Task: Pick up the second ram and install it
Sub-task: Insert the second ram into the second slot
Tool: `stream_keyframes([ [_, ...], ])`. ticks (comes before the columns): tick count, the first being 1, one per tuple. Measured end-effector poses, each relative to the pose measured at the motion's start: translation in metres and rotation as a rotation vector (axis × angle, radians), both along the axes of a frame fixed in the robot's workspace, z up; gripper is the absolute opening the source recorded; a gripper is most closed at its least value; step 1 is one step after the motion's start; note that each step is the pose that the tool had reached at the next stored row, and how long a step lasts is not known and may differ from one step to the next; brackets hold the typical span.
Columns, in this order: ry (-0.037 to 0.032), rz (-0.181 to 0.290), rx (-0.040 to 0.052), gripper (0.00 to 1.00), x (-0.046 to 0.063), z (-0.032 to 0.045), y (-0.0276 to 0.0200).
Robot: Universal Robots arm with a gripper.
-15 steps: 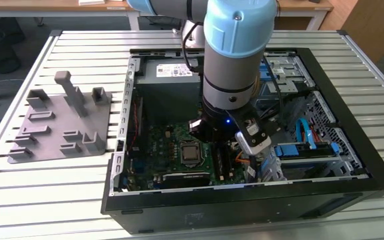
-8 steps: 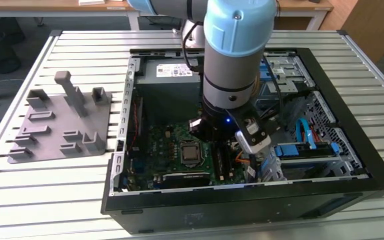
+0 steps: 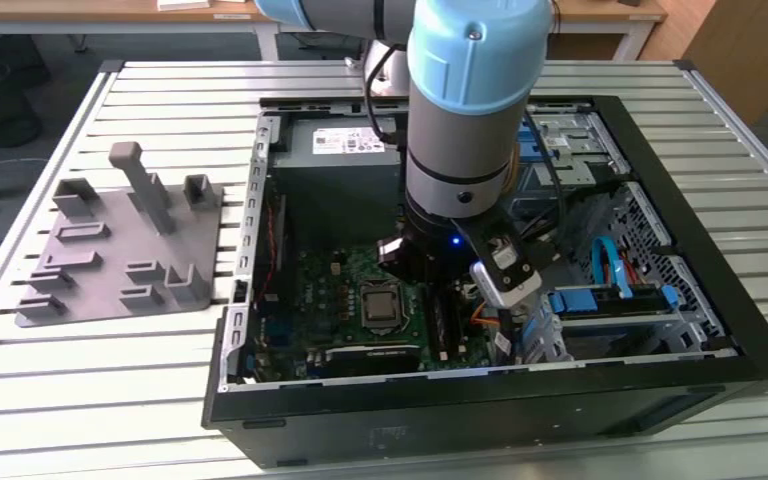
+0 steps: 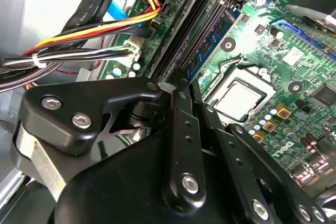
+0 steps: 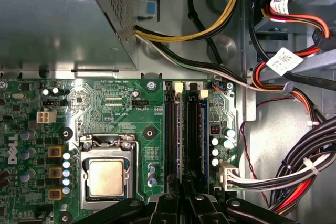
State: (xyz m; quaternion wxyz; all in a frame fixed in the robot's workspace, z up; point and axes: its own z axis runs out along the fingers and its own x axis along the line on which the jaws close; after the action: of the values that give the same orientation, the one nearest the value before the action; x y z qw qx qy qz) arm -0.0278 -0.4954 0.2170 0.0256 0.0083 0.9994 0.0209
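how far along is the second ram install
Pick-up and carry look done: a blue ram stands in a socket on the motherboard, also seen in the second wrist view. In hand: the pincer sits right over the sockets' end, inside the case. Left: I cannot tell if the ram is fully seated and latched.

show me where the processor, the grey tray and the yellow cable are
processor [image 5: 106, 178], first wrist view, middle of its metal lid.
grey tray [image 3: 84, 275], exterior view, bare flat base.
yellow cable [image 5: 210, 30], first wrist view, on its curve under the drive bay.
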Motion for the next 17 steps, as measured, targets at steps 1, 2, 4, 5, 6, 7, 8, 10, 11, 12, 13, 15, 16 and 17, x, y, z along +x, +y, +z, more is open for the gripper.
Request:
stream_keyframes([
  [1, 0.0000, 0.000, -0.0010, 0.14, 0.0000, -0.0001, 0.0000],
  [2, 0.0000, 0.000, -0.0019, 0.14, 0.0000, -0.0003, 0.0001],
  [4, 0.0000, 0.000, -0.0067, 0.14, 0.0000, -0.0007, 0.0000],
  [5, 0.0000, 0.000, -0.0095, 0.14, 0.0000, -0.0011, 0.0000],
  [6, 0.0000, 0.000, -0.0121, 0.14, 0.0000, -0.0015, 0.0000],
  [7, 0.0001, 0.000, -0.0137, 0.14, 0.0000, -0.0018, 0.0000],
  [8, 0.0001, 0.000, -0.0141, 0.14, 0.0000, -0.0021, 0.0003],
  [10, 0.0001, 0.000, -0.0141, 0.14, 0.0000, -0.0030, 0.0013],
  [11, 0.0000, 0.000, -0.0136, 0.14, 0.0000, -0.0036, 0.0019],
  [12, 0.0000, 0.000, -0.0131, 0.14, 0.0000, -0.0041, 0.0024],
  [13, 0.0000, 0.000, -0.0129, 0.14, 0.0000, -0.0044, 0.0027],
  [15, 0.0002, 0.000, -0.0131, 0.14, 0.0000, -0.0046, 0.0028],
  [16, 0.0002, 0.000, -0.0132, 0.14, 0.0000, -0.0046, 0.0028],
  [17, 0.0002, 0.000, -0.0132, 0.14, 0.0000, -0.0047, 0.0028],
])
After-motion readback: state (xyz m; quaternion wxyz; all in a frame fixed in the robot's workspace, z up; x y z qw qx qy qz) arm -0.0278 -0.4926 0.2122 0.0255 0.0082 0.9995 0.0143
